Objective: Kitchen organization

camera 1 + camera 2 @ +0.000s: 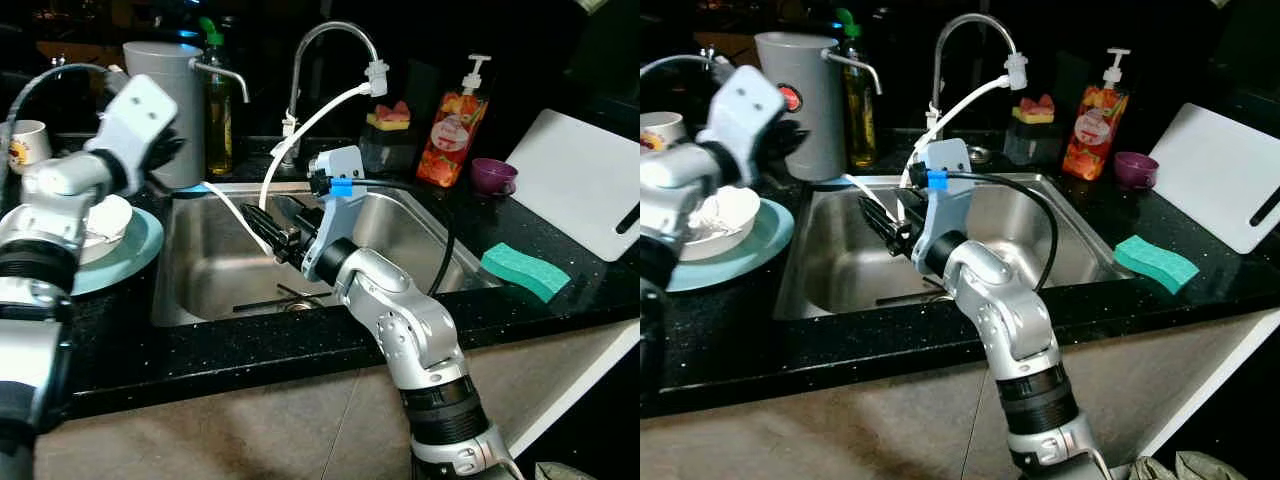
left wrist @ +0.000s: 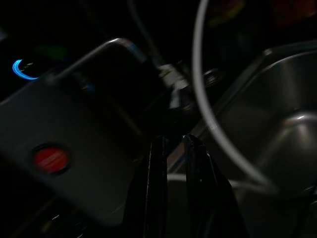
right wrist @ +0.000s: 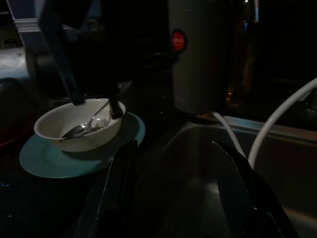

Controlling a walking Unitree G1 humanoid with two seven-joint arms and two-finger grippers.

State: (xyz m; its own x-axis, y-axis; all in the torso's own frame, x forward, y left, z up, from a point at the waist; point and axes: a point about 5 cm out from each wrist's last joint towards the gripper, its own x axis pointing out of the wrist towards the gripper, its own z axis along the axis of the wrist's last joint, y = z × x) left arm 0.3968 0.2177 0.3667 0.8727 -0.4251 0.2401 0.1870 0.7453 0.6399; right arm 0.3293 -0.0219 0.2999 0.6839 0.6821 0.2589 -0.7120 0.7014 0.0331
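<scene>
The stainless steel sink basin (image 1: 200,270) anchors the scene in the dark countertop. The right gripper (image 1: 268,228) reaches over the basin with its two black fingers spread wide and nothing between them. To the sink's left, a white ceramic bowl (image 3: 79,124) with a metal spoon (image 3: 85,125) inside sits on a teal round plate (image 3: 59,161). The left gripper (image 2: 173,198) is raised near that bowl, fingers nearly together and empty, pointing toward the tall grey cylindrical canister (image 1: 805,100). A green rectangular sponge (image 1: 525,270) lies right of the sink.
</scene>
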